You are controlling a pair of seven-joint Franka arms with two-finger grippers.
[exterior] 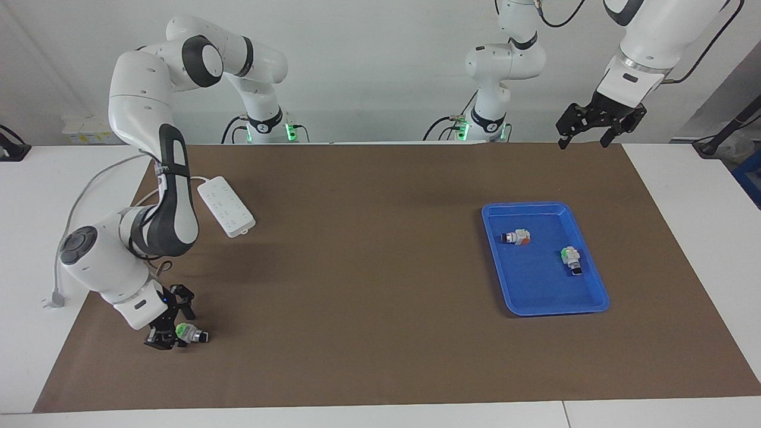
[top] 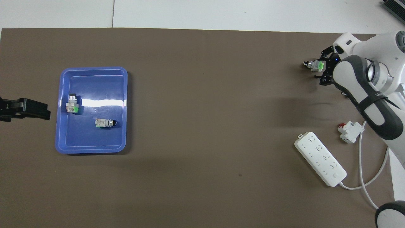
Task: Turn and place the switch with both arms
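Lower left of facing view: right gripper (exterior: 168,329), fingers closing around the switch (exterior: 191,334); green base block, silver-white middle, black knob end, lying sideways low at the counter (exterior: 368,356). Centre right: blue tray (exterior: 596,285) containing two similar switches. Upper right: left gripper (exterior: 599,123) raised, waiting, fingers spread and empty.

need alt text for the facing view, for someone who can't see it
The right gripper is down at the brown mat, around a green-based switch at the right arm's end of the table. A blue tray at the left arm's end holds two more switches, and the left gripper waits raised.
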